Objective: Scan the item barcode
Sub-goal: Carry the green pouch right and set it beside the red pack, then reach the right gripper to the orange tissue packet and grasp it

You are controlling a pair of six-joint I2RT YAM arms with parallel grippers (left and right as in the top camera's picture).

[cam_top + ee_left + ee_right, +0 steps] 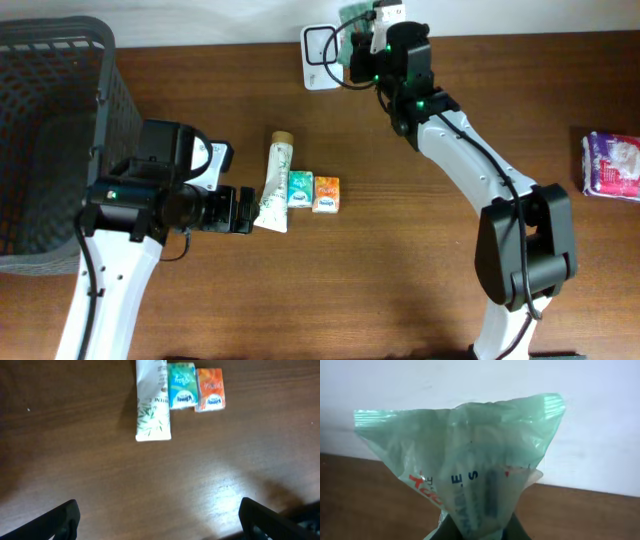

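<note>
while the overhead view shows the right gripper [364,50] clamped on a green packet [352,28] at the table's far edge, beside a white device [318,58], the left gripper [243,210] gapes wide near a tube [275,186]; left wrist: tube ahead of spread fingers [62,521]; right wrist: packet pinched at its bottom.

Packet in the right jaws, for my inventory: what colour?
The packet is translucent green with red and dark lettering; clearest in right wrist view.

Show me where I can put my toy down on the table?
Bare wood lies between the orange packet and the right arm, and between that arm and the purple pack. The front edge between both arms is free too. It is crowded around the tube by the left gripper.
</note>
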